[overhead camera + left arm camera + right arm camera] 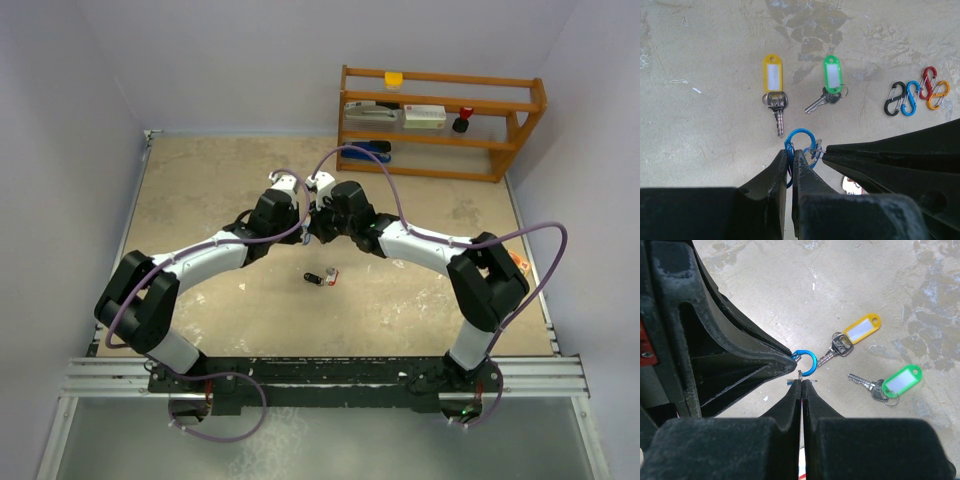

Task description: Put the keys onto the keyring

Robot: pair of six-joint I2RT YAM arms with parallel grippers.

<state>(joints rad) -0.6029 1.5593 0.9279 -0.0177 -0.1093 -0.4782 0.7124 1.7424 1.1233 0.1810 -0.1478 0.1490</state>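
Observation:
My left gripper (791, 150) is shut on the blue keyring (801, 136), whose curved top sticks out past the fingertips. My right gripper (801, 381) is shut on a thin metal ring (800, 373) of a key, held right against the keyring (806, 363); the key itself is mostly hidden. Its fingers (865, 155) reach in from the right in the left wrist view. A yellow-tagged key (774, 92) and a green-tagged key (829, 86) lie on the table beyond. In the top view both grippers (316, 228) meet mid-table, and a black and red key pair (322, 278) lies just in front.
Several small coloured oval clips (916, 95) lie in a row to the right of the green key. A wooden shelf (440, 120) with small items stands at the back right. The table (200, 200) is worn beige, with grey walls on each side.

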